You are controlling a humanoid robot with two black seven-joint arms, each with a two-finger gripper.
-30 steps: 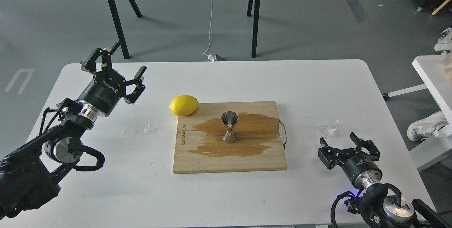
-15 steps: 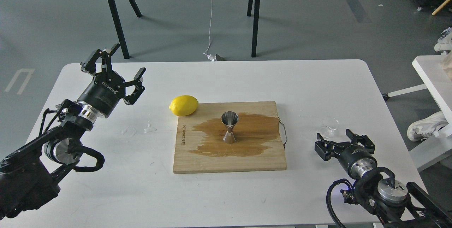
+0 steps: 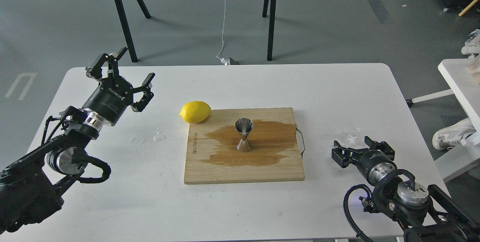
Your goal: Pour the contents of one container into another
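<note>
Head view shows the right gripper [image 3: 362, 146] low over the white table [image 3: 262, 84], its two fingers spread apart with nothing between them. The small clear glass cup [image 3: 348, 135] stands just beyond those fingertips, a little up the table from them, so the gap between the jaws faces it almost squarely. It sits upright on the bare table to the right of the wooden board [image 3: 243, 170], its long axis vertical and its mouth pointing up; whether it holds anything I cannot tell, it is so transparent. This arm is plainly the nearer one. The left gripper [image 3: 125, 73] hovers well apart at the far left, raised off the table, fingers also splayed and empty. The steel jigger [image 3: 243, 135] stands upright mid-board on a dark wet patch, wide mouth up. A lemon [image 3: 195, 111] rests at the board's far left corner
</note>
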